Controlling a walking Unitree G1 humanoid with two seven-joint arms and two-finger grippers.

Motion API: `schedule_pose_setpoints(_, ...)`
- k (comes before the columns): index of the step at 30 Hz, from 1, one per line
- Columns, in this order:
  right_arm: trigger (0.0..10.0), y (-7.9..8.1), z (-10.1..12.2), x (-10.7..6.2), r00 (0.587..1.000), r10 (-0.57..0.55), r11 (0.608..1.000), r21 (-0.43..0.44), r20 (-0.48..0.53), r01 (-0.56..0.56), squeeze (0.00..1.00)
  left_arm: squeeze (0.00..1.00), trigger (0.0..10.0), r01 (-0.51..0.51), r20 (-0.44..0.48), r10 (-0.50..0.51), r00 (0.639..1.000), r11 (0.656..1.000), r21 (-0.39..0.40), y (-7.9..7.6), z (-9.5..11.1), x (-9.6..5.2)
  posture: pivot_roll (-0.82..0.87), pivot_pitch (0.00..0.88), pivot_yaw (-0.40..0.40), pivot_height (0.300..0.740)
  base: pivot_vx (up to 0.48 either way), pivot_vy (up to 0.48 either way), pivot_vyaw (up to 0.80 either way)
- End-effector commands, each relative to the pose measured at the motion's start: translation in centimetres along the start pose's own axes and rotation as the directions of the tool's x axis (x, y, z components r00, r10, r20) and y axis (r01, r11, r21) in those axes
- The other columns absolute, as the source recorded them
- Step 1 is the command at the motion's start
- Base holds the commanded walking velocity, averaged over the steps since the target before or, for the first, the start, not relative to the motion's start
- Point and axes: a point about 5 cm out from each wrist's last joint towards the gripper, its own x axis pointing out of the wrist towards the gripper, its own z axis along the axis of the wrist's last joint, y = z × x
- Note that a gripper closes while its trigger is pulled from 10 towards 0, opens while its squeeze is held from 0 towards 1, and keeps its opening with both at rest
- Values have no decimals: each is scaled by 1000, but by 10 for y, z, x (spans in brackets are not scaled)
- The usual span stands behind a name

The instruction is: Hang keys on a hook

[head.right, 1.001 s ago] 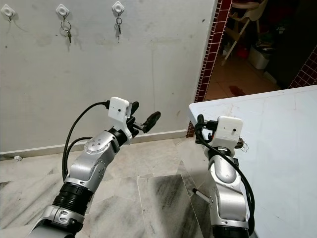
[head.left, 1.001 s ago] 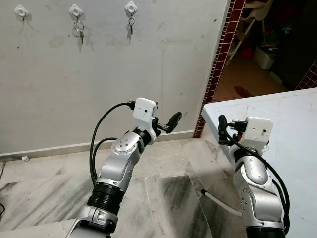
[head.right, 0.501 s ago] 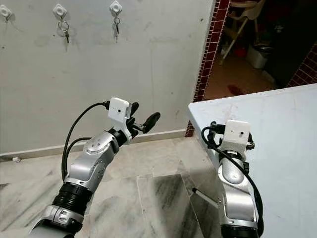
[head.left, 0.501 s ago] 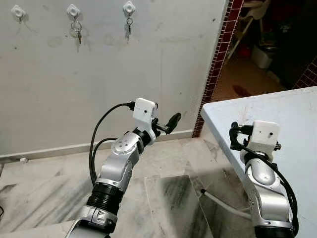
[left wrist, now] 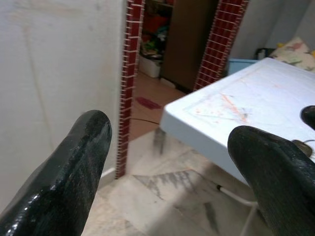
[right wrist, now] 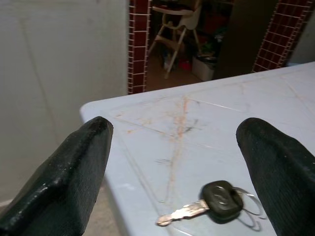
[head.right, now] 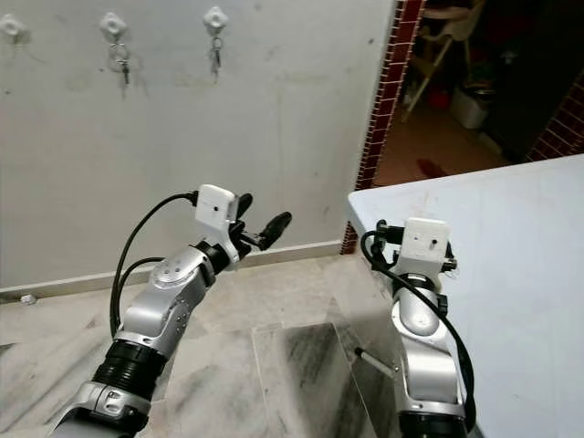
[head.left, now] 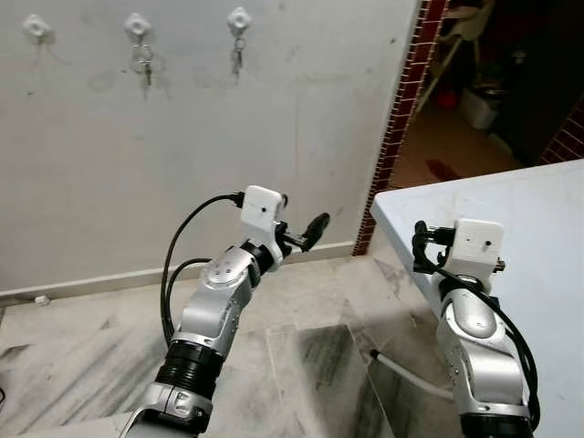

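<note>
Between the two black fingers (right wrist: 59, 182) of my right end effector (right wrist: 172, 169), which stand wide apart with nothing gripped, lies the key (right wrist: 209, 200): a silver blade with a black head and a thin wire ring, flat on the pale blue tabletop (right wrist: 197, 132). It sits just ahead of the fingertips, nearer the right-hand finger, touching neither. From the head cameras the right wrist camera block (head.left: 476, 245) hangs over that tabletop near its far left corner, close to its edge.

My left end effector (left wrist: 170, 162) is raised over the marble floor (head.left: 301, 356), well apart from the key, and its fingers (left wrist: 74, 167) are likewise spread and empty. Ahead of it are the red brick doorway pillar (left wrist: 130, 73) and the corner of the tabletop.

High above and beyond the left end effector, three white hooks are fixed in a row on the grey wall (head.left: 274, 128). The leftmost hook (head.left: 36, 26) is bare. The middle hook (head.left: 138, 24) carries a ring of keys (head.left: 143, 62), and the hook nearest the doorway (head.left: 239, 18) carries another hanging bunch (head.left: 237, 55).

Beyond the right end effector, through the doorway, a high chair (right wrist: 177, 27) stands in a dim room.
</note>
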Motion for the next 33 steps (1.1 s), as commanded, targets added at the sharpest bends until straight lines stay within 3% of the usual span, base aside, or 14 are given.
schedule_pose_setpoints(1,10000,-1,-3,0,1000,-2,1000,2,-16,2,0,0,10000,10,5,-10,1000,1000,4,1,3,-1,29,0,7,740,0,0,-781)
schedule_pose_setpoints(33,10000,-2,-1,3,1000,-9,1000,3,-19,9,0,0,10000,22,-21,-22,1000,1000,-2,-1,2,2,25,0,11,740,0,0,-781)
